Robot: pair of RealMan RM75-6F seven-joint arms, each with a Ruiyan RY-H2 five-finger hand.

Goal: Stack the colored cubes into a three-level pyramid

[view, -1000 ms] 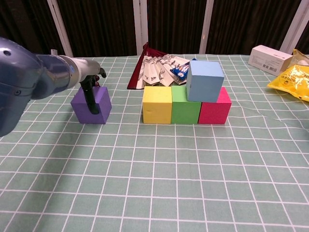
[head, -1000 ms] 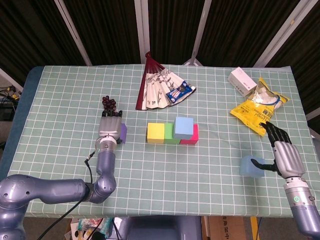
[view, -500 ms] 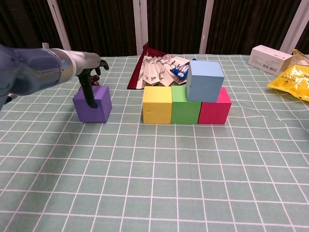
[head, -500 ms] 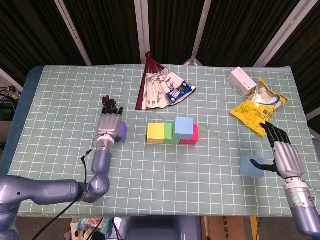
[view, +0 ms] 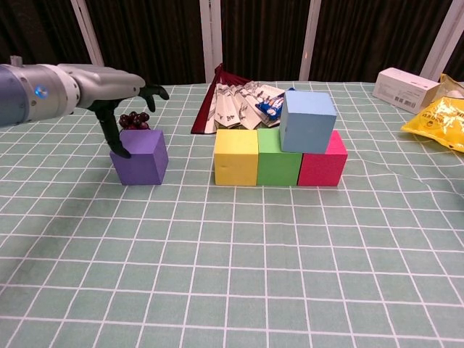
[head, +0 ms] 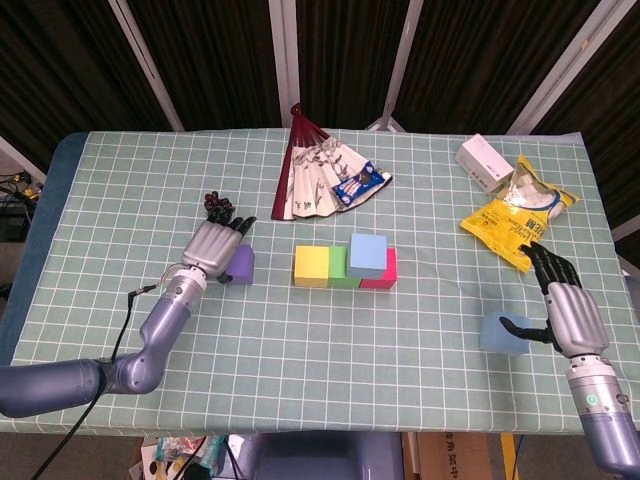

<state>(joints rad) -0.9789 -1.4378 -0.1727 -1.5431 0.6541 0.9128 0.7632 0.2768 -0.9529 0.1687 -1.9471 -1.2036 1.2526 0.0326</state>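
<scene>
On the green checked table, a row of 3 foam cubes sits touching side by side: a yellow cube, a green cube and a magenta cube. A pale blue cube rests on top, straddling the green and magenta ones. In the chest view it stands at.

To the left of the row, apart from it, stands a purple foam cube. The left hand is draped over it from the robot's side, with the thumb in front of the cube's near left corner and the other fingers arched above the top, not closed on it; the cube sits flat on the table. Just behind the purple cube lies a small bunch of dark red grapes, close to the fingertips.

Near the right front edge lies a second light blue foam cube. The right hand hovers above and to the right of it, thumb reaching toward it but not touching it, the other fingers extended straight and apart, gripping nothing.

Behind the row lies an open dark red folding fan with a small blue packet on it. At the far right sit a white carton box and a yellow snack bag, just ahead of the right hand.
</scene>
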